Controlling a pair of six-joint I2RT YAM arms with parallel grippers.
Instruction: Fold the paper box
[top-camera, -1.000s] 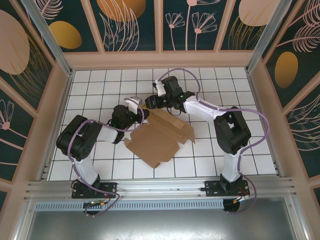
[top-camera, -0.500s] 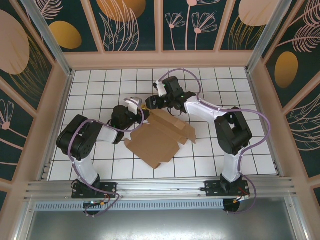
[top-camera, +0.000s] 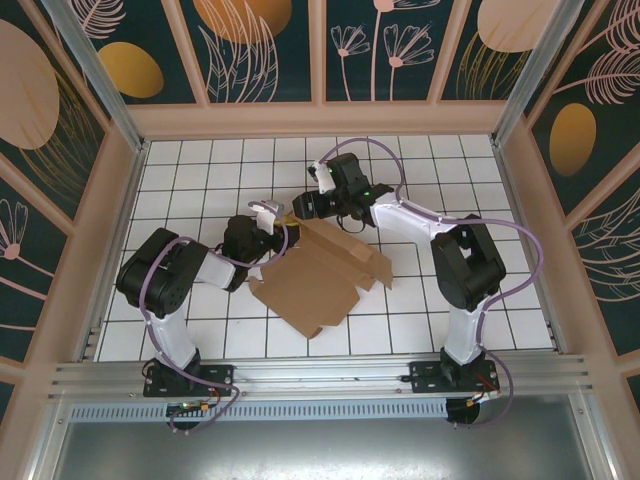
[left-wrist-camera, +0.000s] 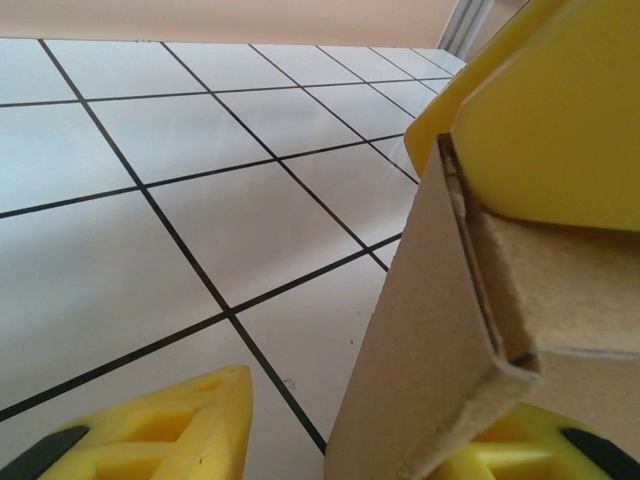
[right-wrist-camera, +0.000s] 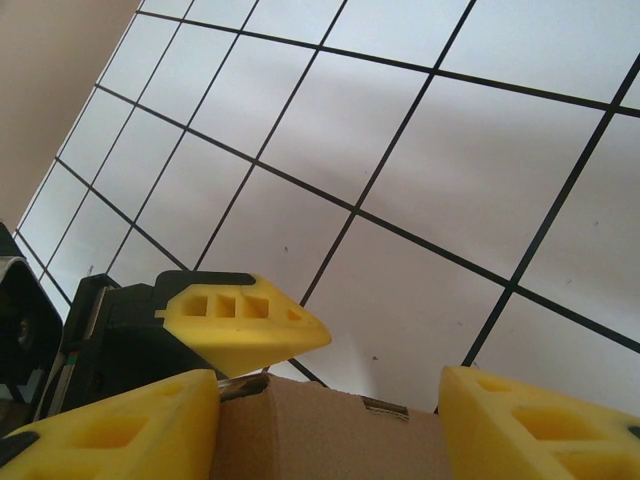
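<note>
The top camera looks steeply down from above and behind the arm bases (top-camera: 190, 378), taking in the whole tiled table (top-camera: 200, 170). Each wrist camera sits low and very close, looking along its own yellow fingers (left-wrist-camera: 150, 430) across the tiles. All three share the cardboard sheet's (top-camera: 320, 275) far corner. The right wrist view faces the left arm's finger (right-wrist-camera: 245, 320).

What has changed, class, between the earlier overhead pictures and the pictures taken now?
Little. The left hand nudged slightly toward the far wall, and the right hand stayed still, both at the far corner of the paper box. Nothing was visibly taken hold of or let go. The paper box lay where it was.
</note>
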